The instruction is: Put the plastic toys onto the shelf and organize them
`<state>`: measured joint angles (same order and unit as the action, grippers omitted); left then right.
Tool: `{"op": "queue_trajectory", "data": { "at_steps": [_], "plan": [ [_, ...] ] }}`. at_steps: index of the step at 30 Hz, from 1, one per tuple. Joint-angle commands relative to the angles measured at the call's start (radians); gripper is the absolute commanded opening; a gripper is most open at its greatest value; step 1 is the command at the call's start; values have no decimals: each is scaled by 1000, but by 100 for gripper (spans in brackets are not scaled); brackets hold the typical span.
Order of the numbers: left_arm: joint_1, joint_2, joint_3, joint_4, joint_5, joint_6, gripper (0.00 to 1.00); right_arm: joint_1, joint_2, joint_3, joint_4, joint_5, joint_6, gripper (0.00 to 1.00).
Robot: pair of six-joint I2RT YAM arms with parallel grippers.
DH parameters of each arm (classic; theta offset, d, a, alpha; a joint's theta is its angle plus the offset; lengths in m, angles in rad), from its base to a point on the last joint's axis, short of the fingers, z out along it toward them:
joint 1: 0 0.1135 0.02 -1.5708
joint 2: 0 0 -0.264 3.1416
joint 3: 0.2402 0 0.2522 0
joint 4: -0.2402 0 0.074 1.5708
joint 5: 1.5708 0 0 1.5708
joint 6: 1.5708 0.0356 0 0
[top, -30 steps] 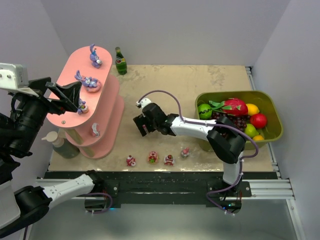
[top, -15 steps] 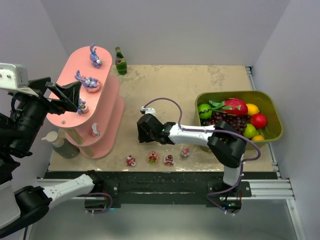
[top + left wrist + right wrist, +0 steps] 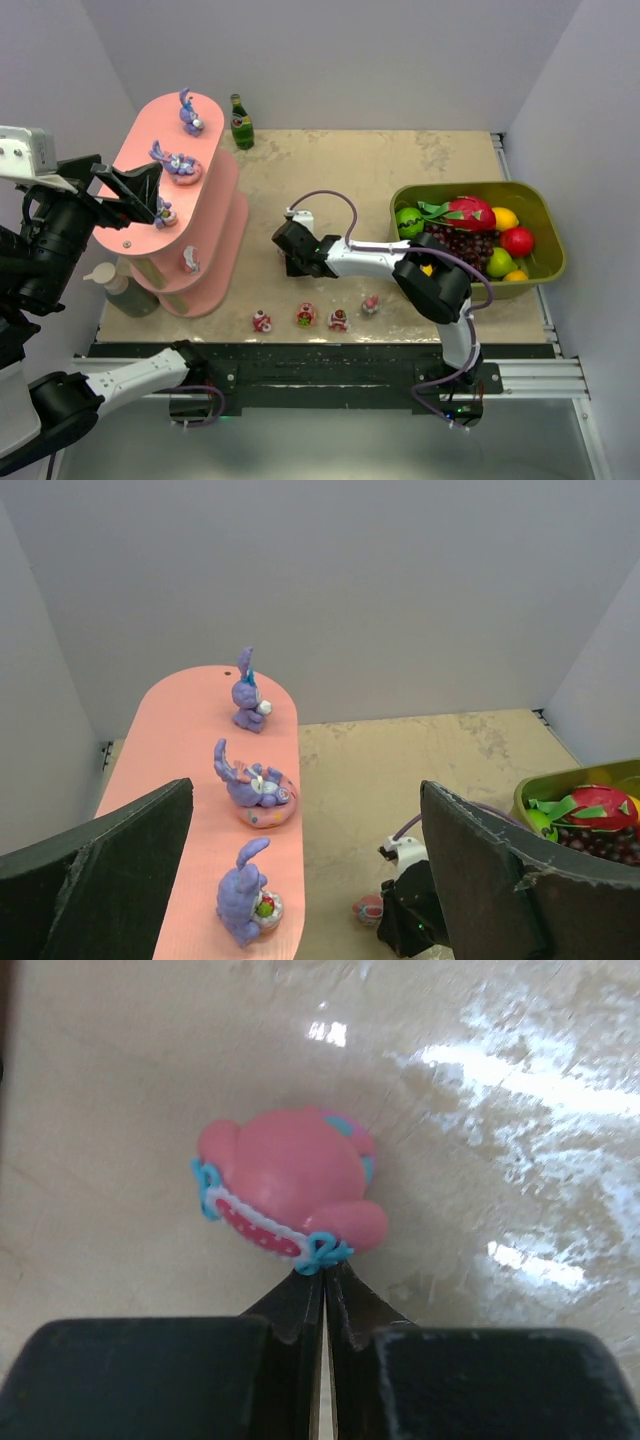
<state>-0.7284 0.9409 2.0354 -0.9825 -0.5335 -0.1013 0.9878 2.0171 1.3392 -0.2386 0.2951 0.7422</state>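
The salmon-pink shelf (image 3: 215, 210) (image 3: 190, 740) stands at the left. Three purple bunny toys (image 3: 249, 692) (image 3: 250, 785) (image 3: 245, 895) sit on its top tier, and a small toy (image 3: 190, 262) on a lower tier. My left gripper (image 3: 150, 190) (image 3: 305, 800) hangs open above the top tier, holding nothing. A pink toy with blue trim (image 3: 285, 1180) (image 3: 367, 910) lies on the table. My right gripper (image 3: 287, 252) (image 3: 322, 1270) is shut, its tips touching that toy's blue bow. Several small toys (image 3: 262, 321) (image 3: 305, 315) (image 3: 338, 320) (image 3: 371, 303) stand in a row near the front edge.
An olive-green tub (image 3: 545, 225) of fake fruit sits at the right. A green bottle (image 3: 241, 122) stands behind the shelf, and a soap dispenser (image 3: 120, 285) is at the shelf's left front. Grey walls close in on three sides.
My right gripper's jaws have closed from wide open, and it dipped toward the front edge and came back a little. The left arm has not moved.
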Motion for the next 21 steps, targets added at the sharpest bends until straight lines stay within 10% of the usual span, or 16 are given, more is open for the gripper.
{"op": "queue_trajectory", "data": {
  "at_steps": [1, 13, 21],
  "plan": [
    [4, 1, 5, 11, -17, 5, 100, -37, 26, 73, -53, 58, -9, 4],
    [4, 1, 9, 10, -23, 6, 100, -67, 78, 117, -13, 64, -125, 5],
    [4, -1, 11, 1, -36, 0, 100, -67, -72, -214, 269, -46, -262, 30]
  ]
}}
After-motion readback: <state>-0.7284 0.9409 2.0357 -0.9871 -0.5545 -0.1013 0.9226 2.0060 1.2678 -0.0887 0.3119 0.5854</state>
